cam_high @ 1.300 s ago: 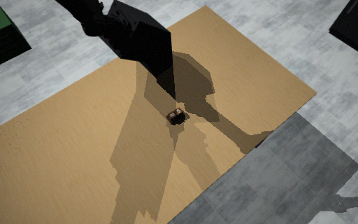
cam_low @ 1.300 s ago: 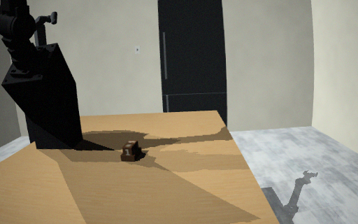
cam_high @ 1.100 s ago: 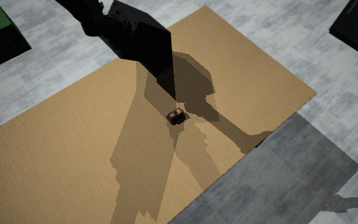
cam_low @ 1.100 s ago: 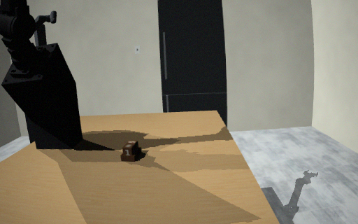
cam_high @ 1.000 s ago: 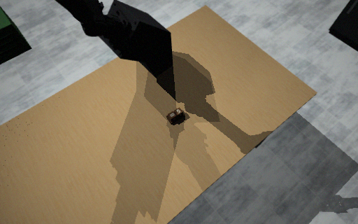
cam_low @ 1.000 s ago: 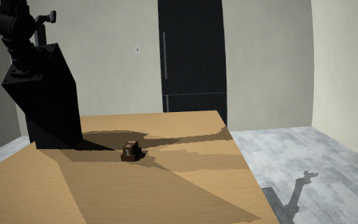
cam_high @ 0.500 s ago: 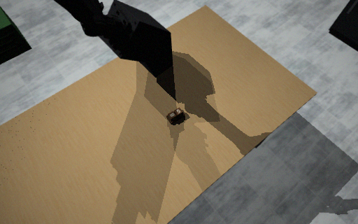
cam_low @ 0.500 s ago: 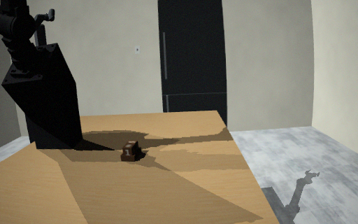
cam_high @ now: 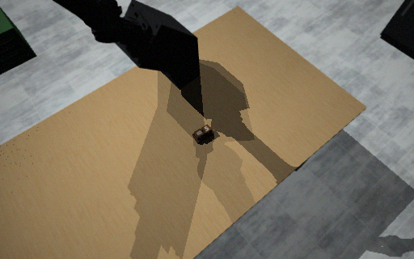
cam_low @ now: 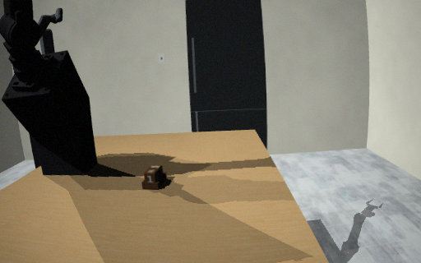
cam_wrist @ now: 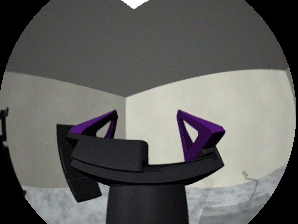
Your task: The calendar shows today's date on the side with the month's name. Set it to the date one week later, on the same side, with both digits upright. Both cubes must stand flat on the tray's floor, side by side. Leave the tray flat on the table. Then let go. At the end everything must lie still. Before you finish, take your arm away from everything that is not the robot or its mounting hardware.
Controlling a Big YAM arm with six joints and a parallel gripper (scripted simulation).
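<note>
The calendar [cam_high: 203,134] is a small dark brown tray with two brown cubes side by side, standing near the middle of the wooden table. It also shows in the exterior view [cam_low: 153,177], where a white digit like a 1 faces the camera. The top faces carry white digits too small to read surely. My gripper [cam_wrist: 147,113] is open and empty, with purple fingers spread wide, raised high and pointing at the room's wall and ceiling. The arm [cam_low: 25,29] stands far above and to the back left of the calendar.
The robot's black base block [cam_high: 170,53] stands on the table behind the calendar, and shows in the exterior view [cam_low: 53,119] as well. A tall black cabinet [cam_low: 226,70] stands by the wall. A green box [cam_high: 10,42] lies on the floor at the left.
</note>
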